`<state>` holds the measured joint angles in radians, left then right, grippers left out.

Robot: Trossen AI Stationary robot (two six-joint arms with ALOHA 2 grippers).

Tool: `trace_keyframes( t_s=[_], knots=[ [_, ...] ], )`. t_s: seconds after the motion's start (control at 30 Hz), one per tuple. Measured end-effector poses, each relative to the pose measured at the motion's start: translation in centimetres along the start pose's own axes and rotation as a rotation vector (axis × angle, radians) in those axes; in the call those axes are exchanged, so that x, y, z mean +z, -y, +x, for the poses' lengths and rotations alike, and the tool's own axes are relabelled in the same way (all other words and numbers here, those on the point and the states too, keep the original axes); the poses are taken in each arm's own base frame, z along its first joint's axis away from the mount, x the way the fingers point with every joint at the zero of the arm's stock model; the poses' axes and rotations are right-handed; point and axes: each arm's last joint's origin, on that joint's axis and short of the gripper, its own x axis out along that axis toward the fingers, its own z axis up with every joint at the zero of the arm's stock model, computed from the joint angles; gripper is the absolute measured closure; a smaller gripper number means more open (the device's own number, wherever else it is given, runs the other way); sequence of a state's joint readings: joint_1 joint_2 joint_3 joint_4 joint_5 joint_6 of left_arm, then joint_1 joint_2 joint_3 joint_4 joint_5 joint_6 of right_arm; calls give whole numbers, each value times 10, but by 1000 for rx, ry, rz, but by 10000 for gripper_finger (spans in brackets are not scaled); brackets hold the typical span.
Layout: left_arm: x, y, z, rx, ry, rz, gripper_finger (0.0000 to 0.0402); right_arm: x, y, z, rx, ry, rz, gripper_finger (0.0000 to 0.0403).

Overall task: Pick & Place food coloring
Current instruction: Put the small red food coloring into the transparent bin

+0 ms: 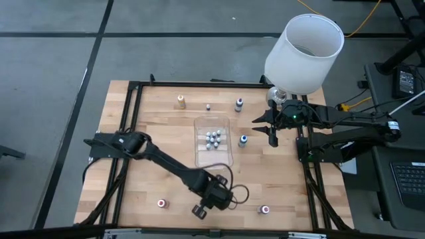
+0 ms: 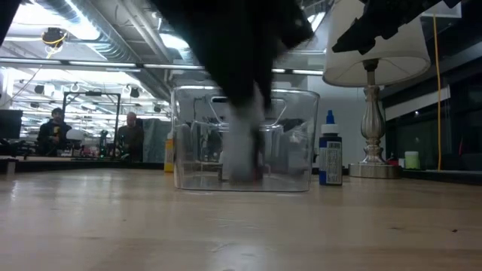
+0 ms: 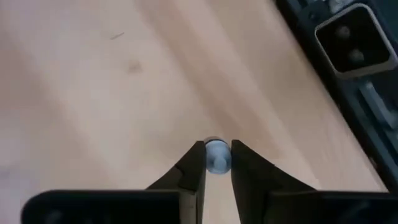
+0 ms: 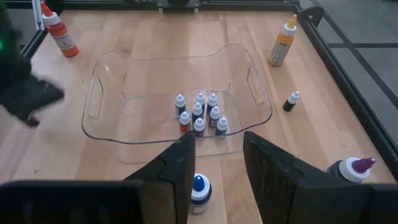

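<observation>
Several tiny food coloring bottles (image 1: 212, 139) (image 4: 200, 114) stand upright in a clear plastic tray (image 1: 202, 154) at mid-table. My left gripper (image 1: 199, 211) (image 3: 217, 163) is near the table's near edge, shut on one whitish-capped bottle (image 3: 217, 154). In the low view it is only a dark blur. My right gripper (image 1: 272, 136) (image 4: 217, 155) hovers open right of the tray. A blue-capped bottle (image 1: 243, 140) (image 4: 199, 186) stands on the table below its fingers, untouched. My left gripper pinches the small bottle's whitish cap (image 3: 217, 163) between its two fingertips (image 3: 196, 157). The fingers come from above, pointing down. The bottle stays upright. Whether its base rests on the table, I cannot tell.
Loose bottles stand on the wood: yellow (image 1: 180, 101), small dark (image 1: 208, 106) and blue (image 1: 239, 103) at the far side, and red-capped ones (image 1: 161, 203) (image 1: 265, 210) at the near side. A white-shaded lamp (image 1: 302, 50) stands at the far right corner. A black frame (image 1: 129, 133) rims the table.
</observation>
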<state>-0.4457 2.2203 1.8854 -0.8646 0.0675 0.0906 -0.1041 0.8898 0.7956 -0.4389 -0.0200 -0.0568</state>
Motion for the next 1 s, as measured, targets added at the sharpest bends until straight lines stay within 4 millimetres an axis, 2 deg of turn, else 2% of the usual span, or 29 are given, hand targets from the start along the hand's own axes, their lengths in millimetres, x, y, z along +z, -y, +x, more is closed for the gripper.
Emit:
trace_keyframes(
  t_s=[0.13, 0.3, 0.4, 0.53, 0.7, 0.83, 1.0],
  knots=[
    [-7, -10, -63, 91, -12, -77, 345, 0, 0, 0, 0, 0, -1, 265],
    [-25, -13, -145, 157, 62, -299, 347, 0, 0, 0, 0, 0, -1, 265],
    [-34, -9, -174, 187, 105, -373, 347, 0, 0, 0, 0, 0, 0, 265],
    [-40, -11, -192, 200, 150, -471, 347, 0, 0, 0, 0, 0, -1, 265],
    [-44, -26, -196, 225, 162, -595, 348, 0, 0, 0, 0, 0, -1, 265],
    [-52, -51, -199, 256, 147, -705, 348, 0, 0, 0, 0, 0, 0, 265],
    [-69, -95, -206, 318, 136, -832, 348, 0, 0, 0, 0, 0, 0, 265]
  ],
)
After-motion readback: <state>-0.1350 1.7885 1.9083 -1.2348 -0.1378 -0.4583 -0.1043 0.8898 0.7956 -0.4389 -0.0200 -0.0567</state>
